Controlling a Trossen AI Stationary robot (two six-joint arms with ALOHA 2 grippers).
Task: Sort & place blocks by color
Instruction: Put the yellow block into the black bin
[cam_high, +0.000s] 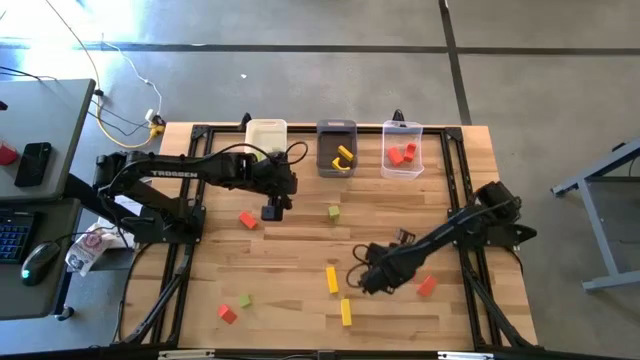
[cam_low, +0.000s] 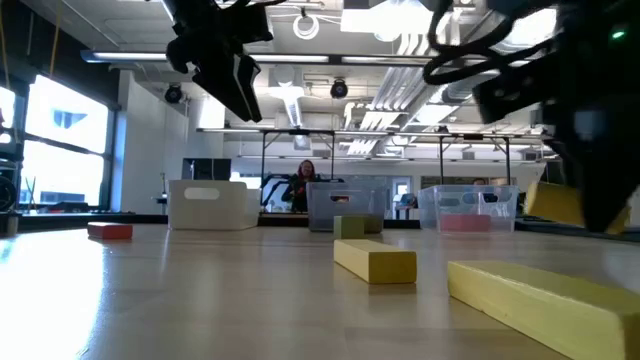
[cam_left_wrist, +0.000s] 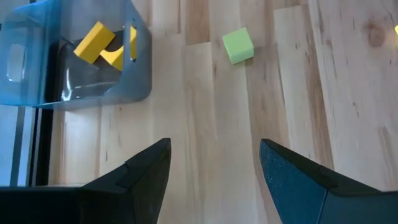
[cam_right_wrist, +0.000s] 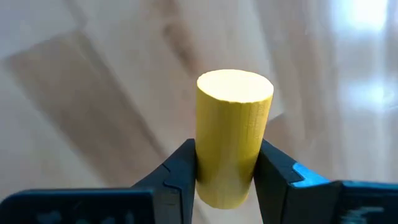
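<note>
Woodgrain table (cam_high: 300, 300) is filling the high view, carrying three bins in a row along its far edge, at about twelve o'clock from the table's middle: a white bin (cam_high: 266, 137), a dark grey bin (cam_high: 336, 140) that is holding yellow blocks (cam_high: 344, 157), and a clear bin (cam_high: 402, 140) that is holding red blocks (cam_high: 402, 154). Reaching in from nine o'clock, the left arm is holding the left gripper (cam_high: 272, 210) above the boards just in front of the white bin, its fingers spread wide apart and gripping nothing; its wrist view is showing a light green cube (cam_left_wrist: 238, 45) lying on the wood beside the dark grey bin. Coming in from three o'clock, the right arm is holding the right gripper (cam_right_wrist: 225, 177) low over the table at about five o'clock from the middle, and its jaws are pinching a yellow cylinder (cam_right_wrist: 230, 140) between them. Loose pieces are lying scattered: two yellow bars (cam_high: 332, 280) near six o'clock, just beside the right gripper, a red block (cam_high: 427, 286) at four o'clock, another red block (cam_high: 247, 220) at ten o'clock close to the left gripper, and a small green block (cam_high: 244, 300) with a red one (cam_high: 227, 314) near seven o'clock.
</note>
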